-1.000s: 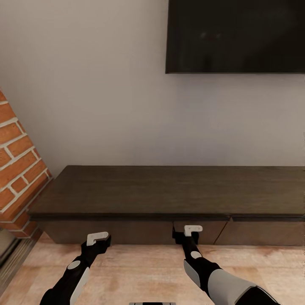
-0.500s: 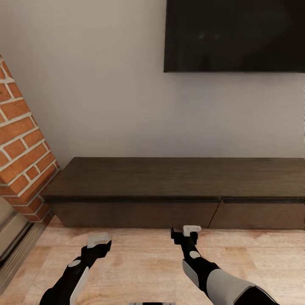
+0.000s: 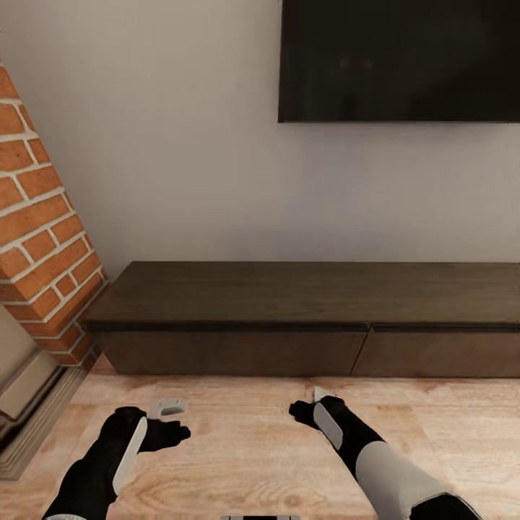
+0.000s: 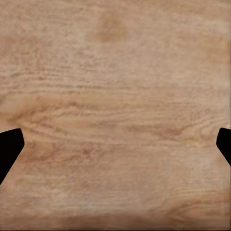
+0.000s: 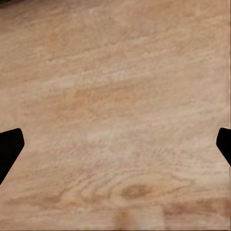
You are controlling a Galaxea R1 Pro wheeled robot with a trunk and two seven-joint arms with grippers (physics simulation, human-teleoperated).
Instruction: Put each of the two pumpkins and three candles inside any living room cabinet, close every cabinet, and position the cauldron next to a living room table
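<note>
Grippers (image 4: 115, 144) (image 5: 115, 144) apparently wide open, empty

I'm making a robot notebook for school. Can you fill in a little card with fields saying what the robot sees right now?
cabinet: long, dark brown, against the wall, fronts look shut
TV: black, on the wall above the cabinet
brick column: left of the cabinet
floor: pale wood
left end effector: open, empty, over the floor
right end effector: open, empty, over the floor

Cabinet (image 3: 303, 318): dark brown, faint wood grain. Floor (image 3: 245, 448): pale tan wood, wavy grain, one darker knot. Wall (image 3: 180, 159): plain off-white. Brick column (image 3: 43, 238): orange-red, pale mortar lines. Screen (image 3: 399, 58): flat black. Arms: black with white-grey panels.
</note>
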